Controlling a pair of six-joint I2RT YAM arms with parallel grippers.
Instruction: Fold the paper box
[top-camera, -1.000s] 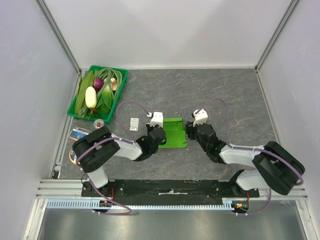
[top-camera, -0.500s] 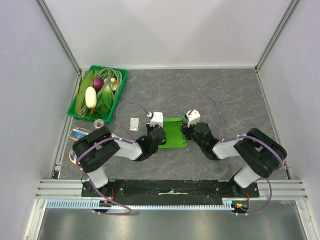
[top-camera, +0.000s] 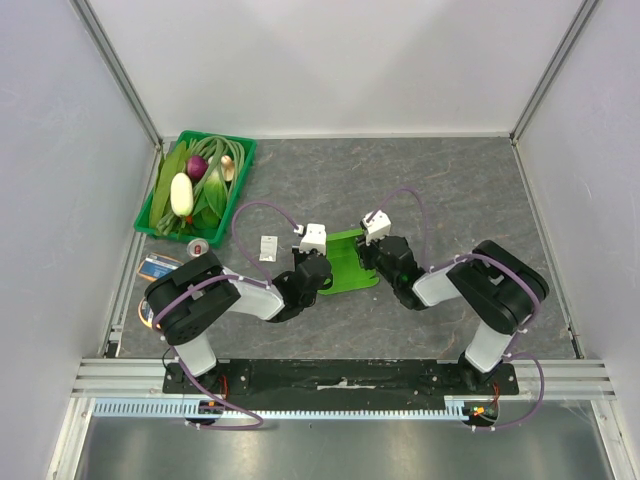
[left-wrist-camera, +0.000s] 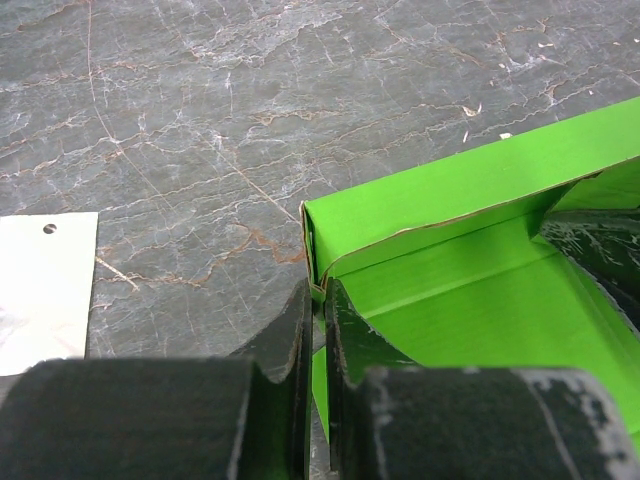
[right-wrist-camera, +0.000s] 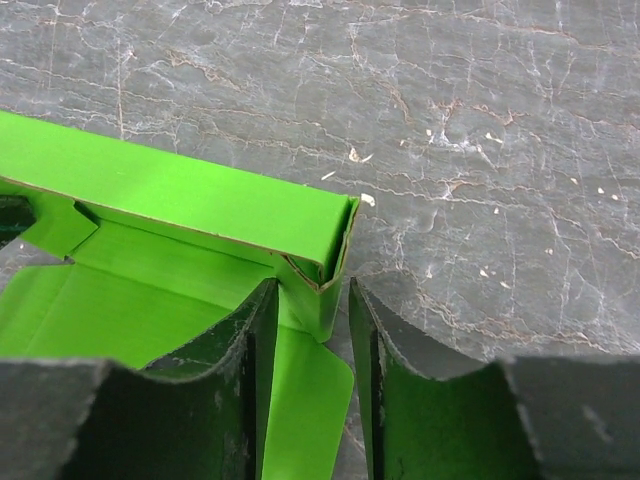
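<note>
Left jaws pinch one corner of the paper box (top-camera: 346, 263); right jaws, spread astride the opposite corner, should close squarely.

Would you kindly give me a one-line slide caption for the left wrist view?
The left gripper pinches a corner wall of the partly folded green paper box on the grey table.
</note>
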